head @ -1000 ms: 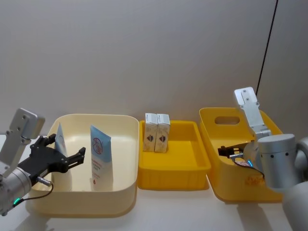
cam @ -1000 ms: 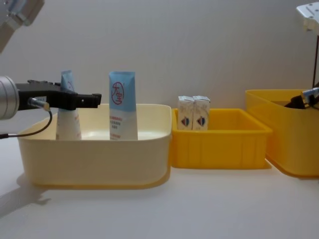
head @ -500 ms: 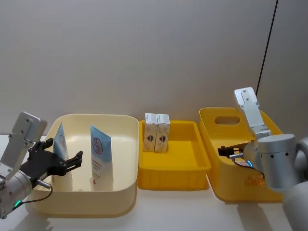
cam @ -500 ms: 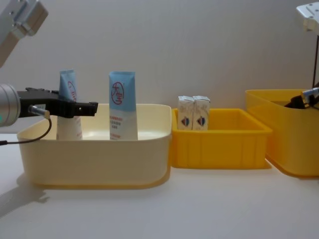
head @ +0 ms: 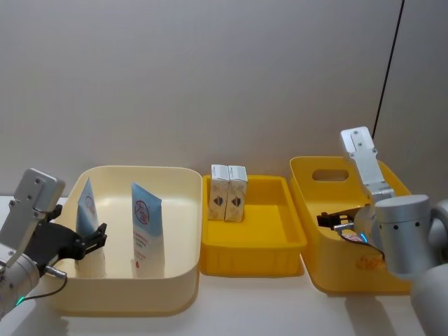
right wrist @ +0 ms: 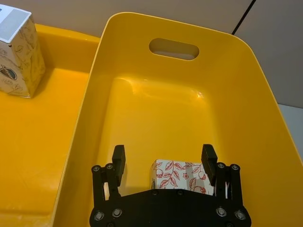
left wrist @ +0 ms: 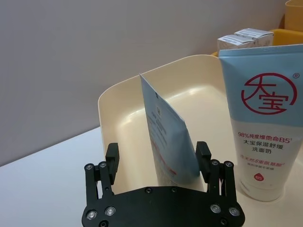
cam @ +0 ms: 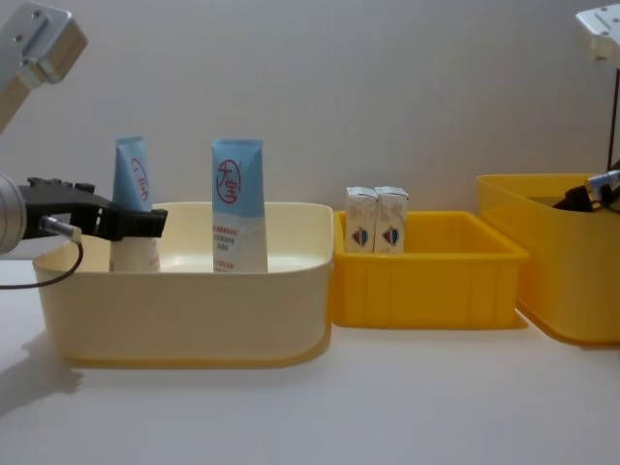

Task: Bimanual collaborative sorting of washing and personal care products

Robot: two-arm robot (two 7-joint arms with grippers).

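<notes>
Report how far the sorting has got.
Done: two light-blue-and-white squeeze tubes stand in the cream plastic bin, and two small white cartons sit side by side in the shallow yellow tray. In hand: the left gripper is open, flanking the left tube; the right gripper is open over a red-leaf-printed white carton in the deep yellow bin. Remaining: probably only pulling both grippers clear.

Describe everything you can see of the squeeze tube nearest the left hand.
The left tube looks like soft plastic. It is light blue at its flat crimped top and white lower down, with a red circular logo. It stands upright on its white end by the left wall of the cream bin, apart from the second tube. The open left hand has a finger on either side of it; contact cannot be told.
</notes>
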